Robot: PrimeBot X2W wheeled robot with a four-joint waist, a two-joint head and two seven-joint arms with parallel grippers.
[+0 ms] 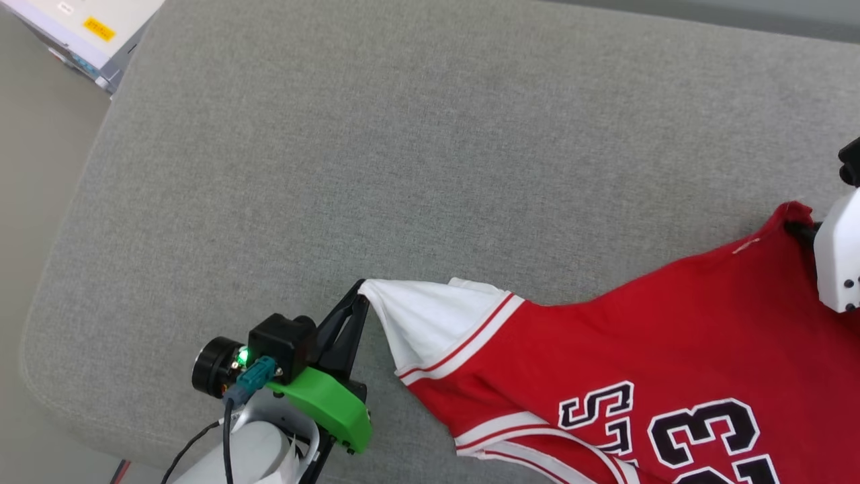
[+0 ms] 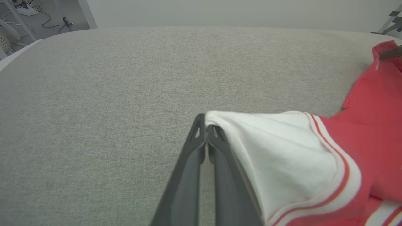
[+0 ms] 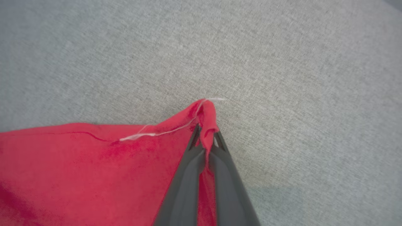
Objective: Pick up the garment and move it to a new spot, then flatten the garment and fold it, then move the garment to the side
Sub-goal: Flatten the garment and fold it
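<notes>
Since the garment is held at two ends, it is stretched between the arms. The left gripper has its jaws closed tight on the tip of the white sleeve, and the right gripper has its jaws closed on a red corner where a loose white thread hangs.

From the left jaws the cloth runs away to the right; from the right jaws it runs away to the left. So its long axis is the line from one pair of jaws to the other, and the red body with the black "23" falls back from this line toward the robot. It rests on the grey cushion. Each arm is nearest to its own end, and I judge that the coming move depends on both going together — if one goes alone, the shirt will be pulled crooked or slip out.

Ahead of both jaws the cushion is open grey cloth, so I see no obstacle there. Well beyond the left jaws, off the cushion's corner, stands a white box with a yellow label, and cables lie on the floor.
</notes>
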